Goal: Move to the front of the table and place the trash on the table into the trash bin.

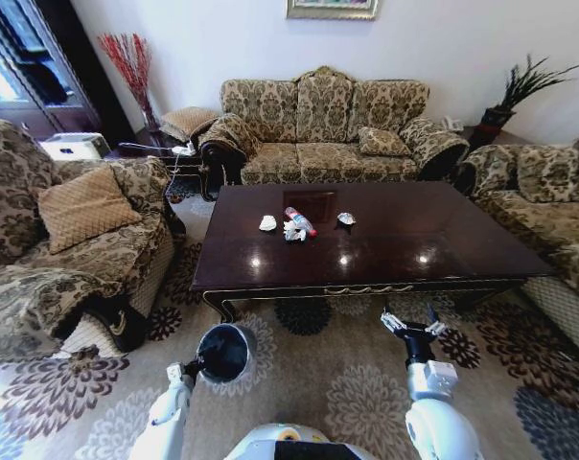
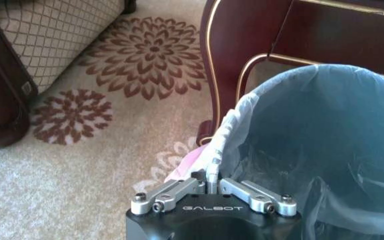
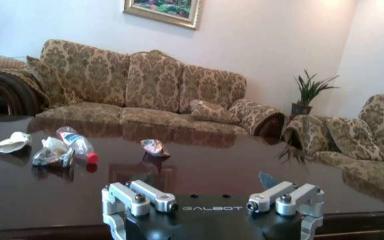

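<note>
The table (image 1: 414, 240) stands just ahead of me, across the patterned carpet. Near its middle lies the trash: a white paper wad (image 1: 267, 223), a clear bottle (image 1: 300, 221) with a red cap, a silvery wrapper (image 1: 293, 233) and a small crumpled wrapper (image 1: 346, 218). My left gripper (image 1: 187, 370) is shut on the rim of the trash bin (image 1: 222, 353), holding it low in front of the table's left front leg. The left wrist view shows that gripper (image 2: 212, 181) pinching the bag-lined bin (image 2: 325, 150). My right gripper (image 1: 411, 324) hangs open at the table's front edge, its fingers (image 3: 142, 197) empty, facing the wad (image 3: 8, 142), bottle (image 3: 77, 145) and wrappers (image 3: 154, 147).
A patterned sofa (image 1: 323, 129) stands behind the table, an armchair (image 1: 69, 240) to the left and another sofa (image 1: 548, 211) to the right. A potted plant (image 1: 520, 91) is in the back right corner. The table's curved leg (image 2: 239, 60) is close beside the bin.
</note>
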Tool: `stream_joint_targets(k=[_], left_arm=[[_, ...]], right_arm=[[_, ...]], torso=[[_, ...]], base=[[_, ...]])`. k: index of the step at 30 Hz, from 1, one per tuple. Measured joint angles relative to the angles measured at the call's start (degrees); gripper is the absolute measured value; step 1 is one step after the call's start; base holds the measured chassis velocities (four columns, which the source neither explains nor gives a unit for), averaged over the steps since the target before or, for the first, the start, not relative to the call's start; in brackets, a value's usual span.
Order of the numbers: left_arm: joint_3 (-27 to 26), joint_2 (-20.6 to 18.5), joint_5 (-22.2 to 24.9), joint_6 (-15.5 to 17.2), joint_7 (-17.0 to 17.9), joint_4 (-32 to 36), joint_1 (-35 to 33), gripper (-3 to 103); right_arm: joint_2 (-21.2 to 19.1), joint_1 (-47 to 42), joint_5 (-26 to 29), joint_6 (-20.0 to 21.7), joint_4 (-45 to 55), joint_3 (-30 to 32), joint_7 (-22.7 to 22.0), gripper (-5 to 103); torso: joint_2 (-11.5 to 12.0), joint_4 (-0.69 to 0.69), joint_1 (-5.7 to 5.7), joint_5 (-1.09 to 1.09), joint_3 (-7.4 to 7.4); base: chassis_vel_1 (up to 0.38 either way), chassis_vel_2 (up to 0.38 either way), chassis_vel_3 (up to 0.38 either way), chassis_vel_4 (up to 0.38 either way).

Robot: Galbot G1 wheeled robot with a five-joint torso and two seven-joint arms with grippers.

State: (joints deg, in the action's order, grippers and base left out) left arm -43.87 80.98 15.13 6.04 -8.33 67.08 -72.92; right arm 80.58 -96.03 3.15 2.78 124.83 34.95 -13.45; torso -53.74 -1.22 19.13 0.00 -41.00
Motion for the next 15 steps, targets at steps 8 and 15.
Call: stream_joint_targets(k=[8,15], left_arm=[[0.0,0.0,0.0,0.0,0.0,-0.1,0.0,0],[0.0,0.0,-0.1,0.0,0.0,-0.1,0.1,0]], right_arm=[[0.0,0.0,0.0,0.0,0.0,0.0,0.0,100],[0.0,0.0,0.0,0.0,0.0,0.0,0.0,100]], torso=[[0.0,0.00,0.00,0.00,0.00],[0.0,0.00,0.00,0.00,0.00]], base=[[0.000,0.000,0.000,0.000],[0.000,0.000,0.000,0.000]])
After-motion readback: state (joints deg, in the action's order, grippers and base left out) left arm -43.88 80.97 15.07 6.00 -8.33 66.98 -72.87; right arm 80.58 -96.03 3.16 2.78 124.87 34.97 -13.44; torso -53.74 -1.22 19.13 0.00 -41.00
